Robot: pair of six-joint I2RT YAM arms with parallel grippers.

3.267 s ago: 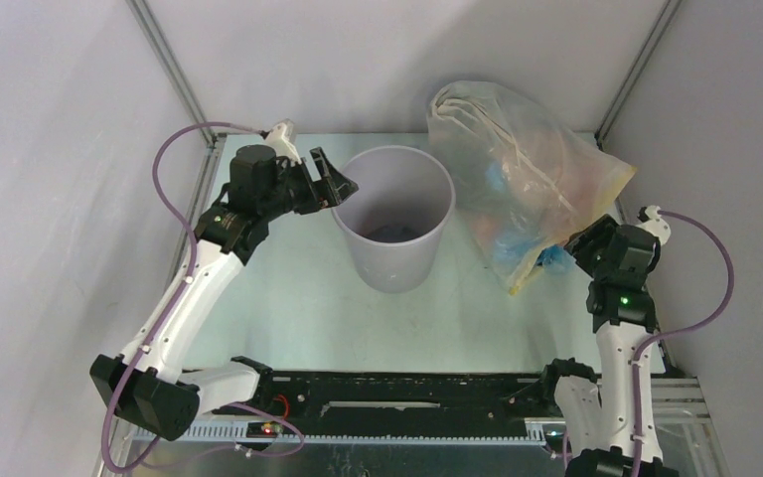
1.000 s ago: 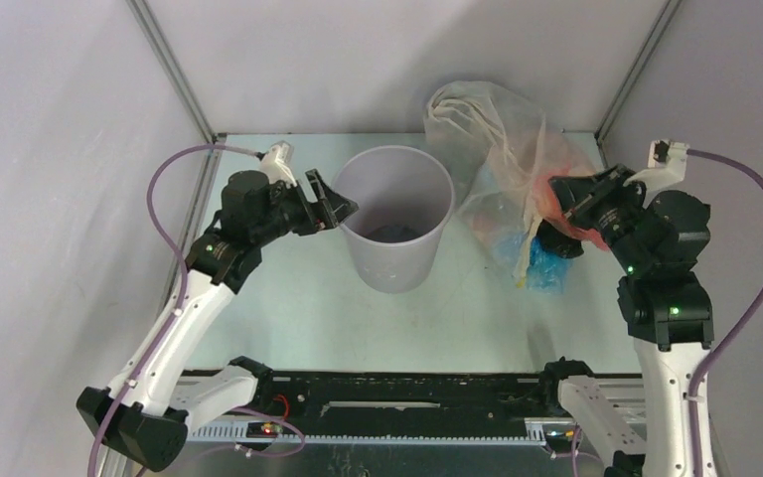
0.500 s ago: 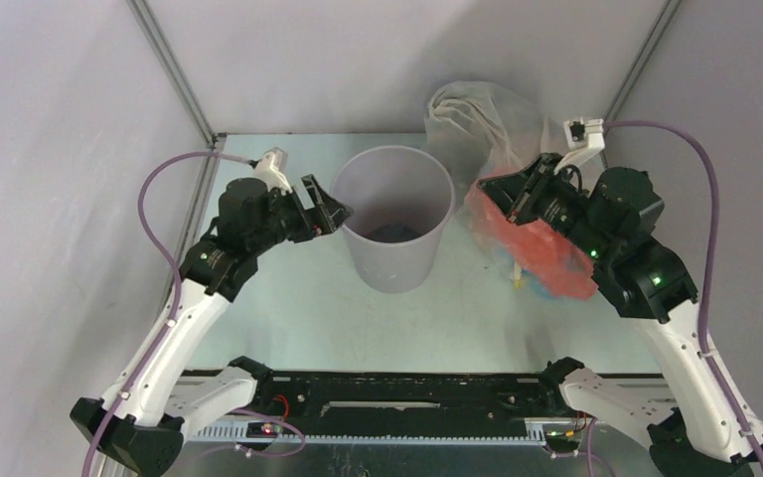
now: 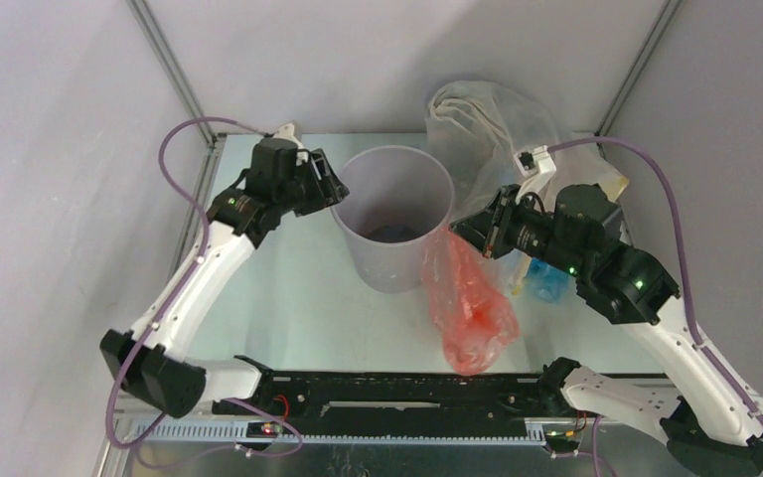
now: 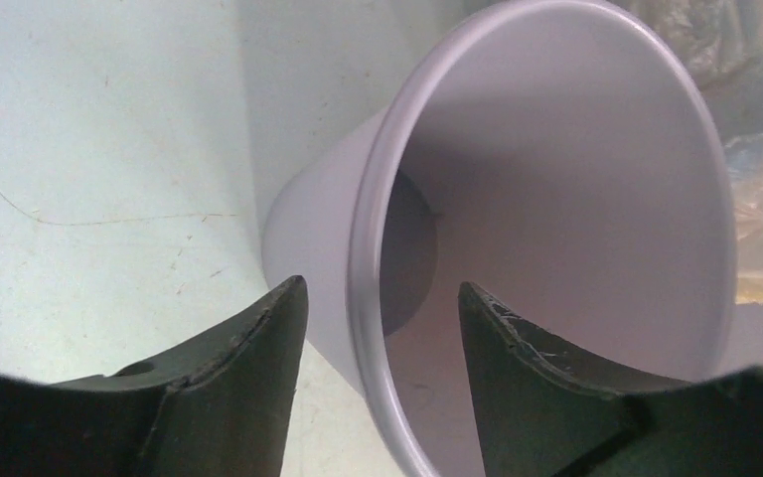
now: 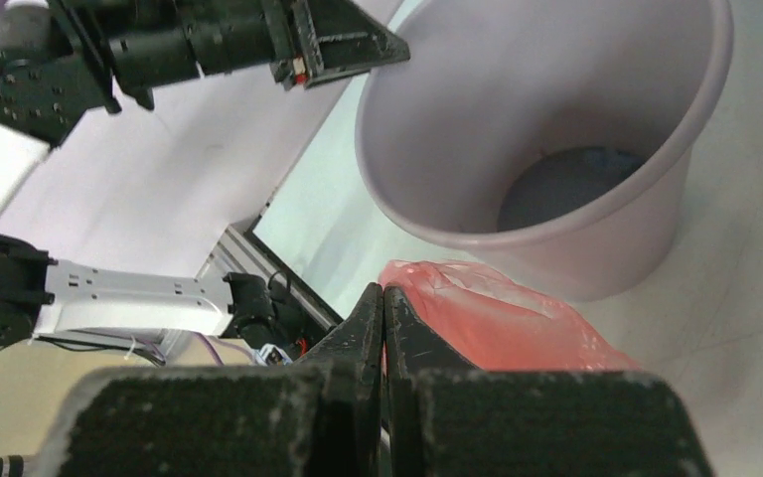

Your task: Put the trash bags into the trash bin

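Note:
The pale lavender trash bin (image 4: 389, 263) stands upright at mid-table. My left gripper (image 4: 336, 189) straddles its left rim: in the left wrist view its jaws (image 5: 382, 298) stand open, one finger (image 5: 258, 378) outside the wall, the other inside the bin (image 5: 556, 199). My right gripper (image 4: 460, 228) hovers by the bin's right side, shut on the top of the red-pink trash bag (image 4: 469, 308), which hangs outside the bin toward the near edge. The right wrist view shows the gripper (image 6: 384, 290) pinching the bag (image 6: 502, 323) just short of the bin (image 6: 556, 89).
A large clear stuffed bag (image 4: 482, 124) with white drawstrings leans in the back right corner behind the right arm. Something dark lies on the bin's bottom (image 6: 566, 184). Metal frame posts (image 4: 174, 70) rise at both back corners. The black rail (image 4: 397, 393) runs along the near edge.
The right arm swung left from the clear bag with the red-pink bag, which now hangs beside the bin. The left gripper stayed at the bin's rim and its jaws narrowed.

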